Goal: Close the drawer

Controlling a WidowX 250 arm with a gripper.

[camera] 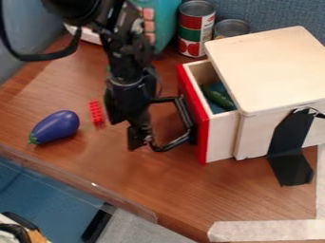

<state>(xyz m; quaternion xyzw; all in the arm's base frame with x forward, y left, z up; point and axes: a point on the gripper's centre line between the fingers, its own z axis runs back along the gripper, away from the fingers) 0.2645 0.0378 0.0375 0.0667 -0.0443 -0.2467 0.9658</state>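
1. One drawer (223,135) was sticking out of the left side of the wooden box (260,71), so by my read the job was only getting going: line up, then push.
2. The black gripper (141,139) was just left of the red front (198,121), down by the near end of the black handle (186,116). Couldn't tell if it was touching the handle, or how wide or narrow its grip was.
3. Key bit: the drawer lay to the gripper's right, and the box was right of that again. The front's long side ran far to near, leaning a touch right at the near end. So I figured the shove had to go rightward, square across that long side. Only one arm to pick from, lol.
4. My worry was pushing at the near end, which could've skewed the drawer and jammed it. Something green (219,98) lay inside.
5. Surface was a brown wood table (136,182), with a purple eggplant (55,127) on the left and a red brick (96,113) between that and the arm.
6. Far side had two cans (196,28) by a blue-grey partition (266,12). Whitish tape (266,231) ran along the near right.
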